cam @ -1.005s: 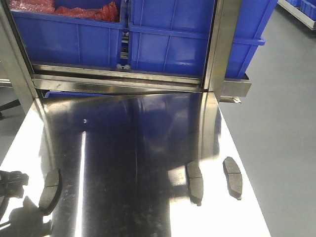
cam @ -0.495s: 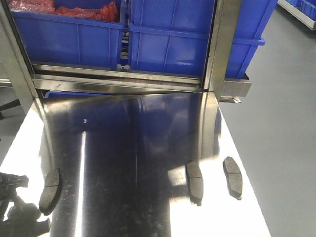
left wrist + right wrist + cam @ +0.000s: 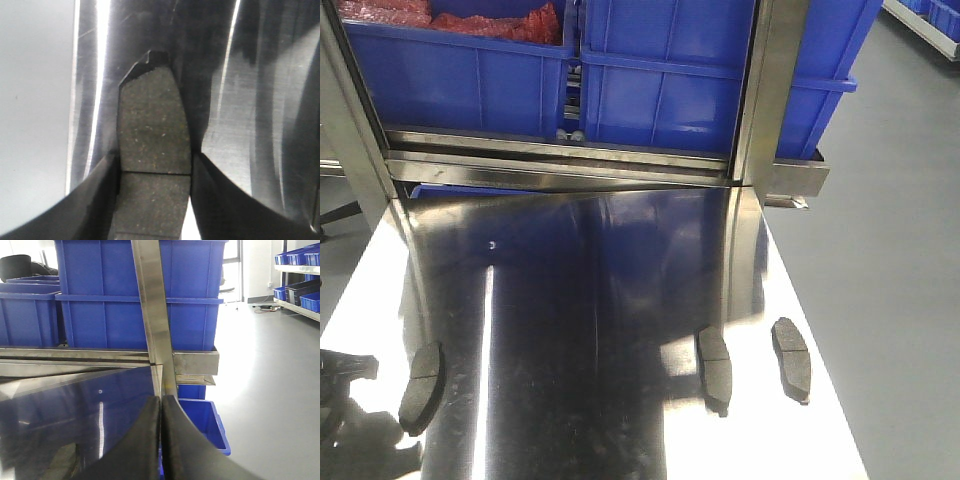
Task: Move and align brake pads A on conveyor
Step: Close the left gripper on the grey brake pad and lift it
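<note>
Four brake pads A lie on the shiny steel table (image 3: pixel 590 280): one at the left (image 3: pixel 421 388), one in the middle (image 3: pixel 714 370), one at the right (image 3: pixel 791 358) and one in my left gripper at the front view's left edge. In the left wrist view my left gripper (image 3: pixel 155 161) is shut on the fourth pad (image 3: pixel 152 120), its black fingers (image 3: pixel 95 200) pressing both long sides near the groove. The pad still rests on the steel. A dark part of the left arm (image 3: pixel 342 375) shows at the front view's left edge. My right gripper (image 3: pixel 161 399) is shut on nothing, held above the table's right side. The conveyor is the shiny steel table.
Blue bins (image 3: pixel 660 90) stand on a steel rack behind the table, one holding red bags (image 3: pixel 450 20). A steel post (image 3: pixel 770 90) rises at the back right. Grey floor (image 3: pixel 890 250) lies beyond the table's right edge, with a blue bin (image 3: pixel 202 422) on it.
The dark part of the left arm has sunk slightly at the left edge. The three free pads have not moved.
</note>
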Robot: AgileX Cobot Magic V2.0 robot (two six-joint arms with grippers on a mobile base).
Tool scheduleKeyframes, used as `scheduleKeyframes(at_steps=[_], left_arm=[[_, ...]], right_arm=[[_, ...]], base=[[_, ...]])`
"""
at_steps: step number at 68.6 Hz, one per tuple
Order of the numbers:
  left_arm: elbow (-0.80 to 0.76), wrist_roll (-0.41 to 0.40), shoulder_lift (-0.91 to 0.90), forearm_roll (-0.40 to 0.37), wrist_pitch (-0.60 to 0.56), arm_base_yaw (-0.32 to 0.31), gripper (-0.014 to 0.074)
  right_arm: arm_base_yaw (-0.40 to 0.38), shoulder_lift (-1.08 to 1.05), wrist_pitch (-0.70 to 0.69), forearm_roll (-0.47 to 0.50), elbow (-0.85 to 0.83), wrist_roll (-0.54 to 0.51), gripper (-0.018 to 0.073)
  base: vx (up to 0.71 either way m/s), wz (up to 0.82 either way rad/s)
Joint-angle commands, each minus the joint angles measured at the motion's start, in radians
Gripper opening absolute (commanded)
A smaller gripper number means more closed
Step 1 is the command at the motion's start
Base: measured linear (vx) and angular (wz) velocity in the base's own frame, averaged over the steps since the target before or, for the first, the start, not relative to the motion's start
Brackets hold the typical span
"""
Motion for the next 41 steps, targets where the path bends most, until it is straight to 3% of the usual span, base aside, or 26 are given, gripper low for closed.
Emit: scheduleKeyframes(at_steps=[1, 16, 41], left_arm=[[-0.024, -0.003, -0.026, -0.012, -0.017, 0.0, 0.0202], [-0.024, -0.003, -0.034, -0.013, -0.017, 0.0, 0.0085], [-0.024, 0.034, -0.236, -0.012, 0.007, -0.003, 0.0072]], right_arm=[[0.002, -0.016, -0.077, -0.002, 0.02, -0.003, -0.0005], [0.002, -0.016, -0.077, -0.002, 0.02, -0.003, -0.0005], [0.002, -0.016, -0.077, -0.002, 0.02, -0.003, -0.0005]], base=[[0.0, 0.0], [0.0, 0.0], [0.0, 0.0]])
